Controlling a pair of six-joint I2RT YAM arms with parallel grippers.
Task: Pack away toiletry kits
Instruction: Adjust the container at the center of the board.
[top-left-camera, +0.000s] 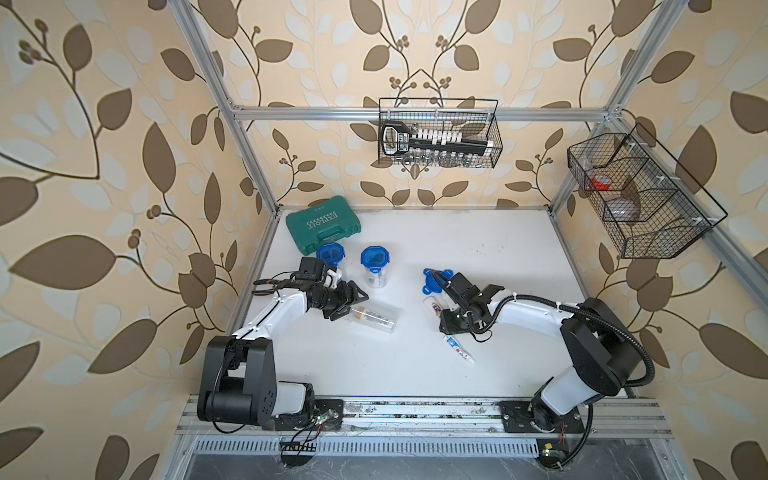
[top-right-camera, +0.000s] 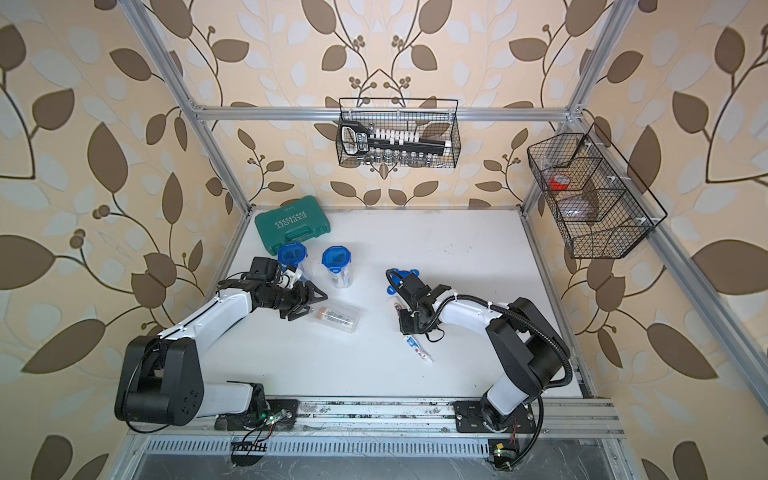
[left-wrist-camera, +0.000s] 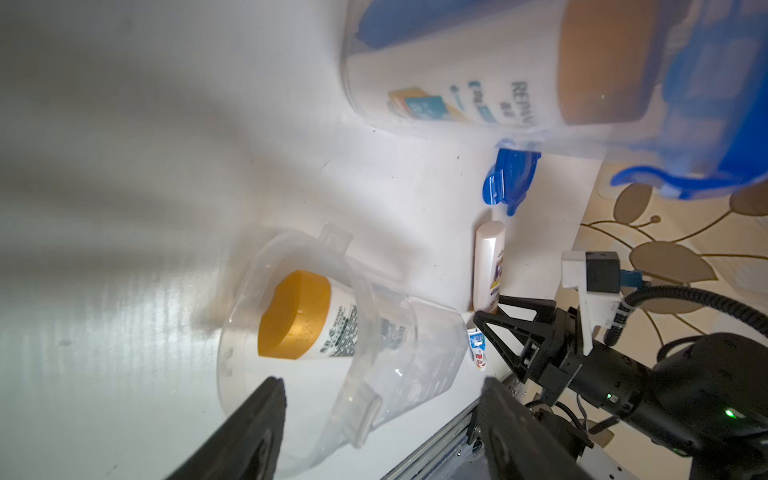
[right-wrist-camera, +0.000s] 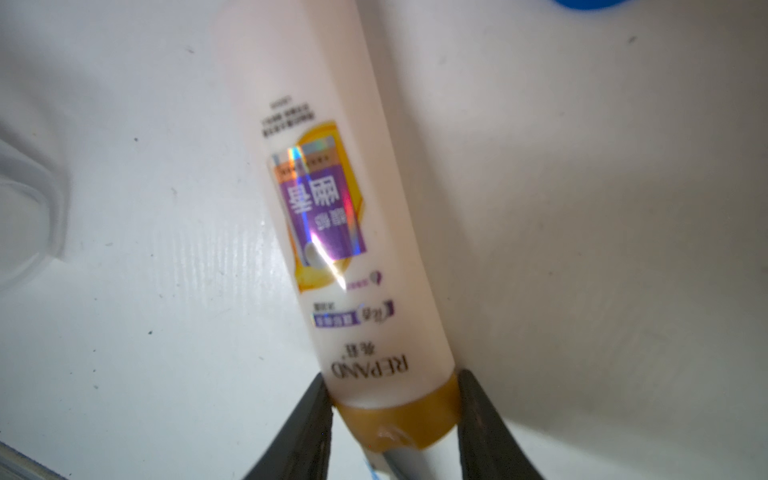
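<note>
Checking a top view: small white gold-capped bottle (top-left-camera: 431, 306) flat on white bench (top-left-camera: 415, 257), nearest the right arm (top-left-camera: 532, 316). Left wrist: left fingers (left-wrist-camera: 249, 432) apart at tipped clear plastic jar (left-wrist-camera: 415, 347). Right wrist: right fingers (right-wrist-camera: 484, 419) clamp bottle cap, body pointing away.

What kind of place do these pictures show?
Probably a robot test cell, not a home: a left arm and right arm bolted to a rail, an aluminium frame carrying leaf-patterned wallpaper, and a wire basket hung on it.
</note>
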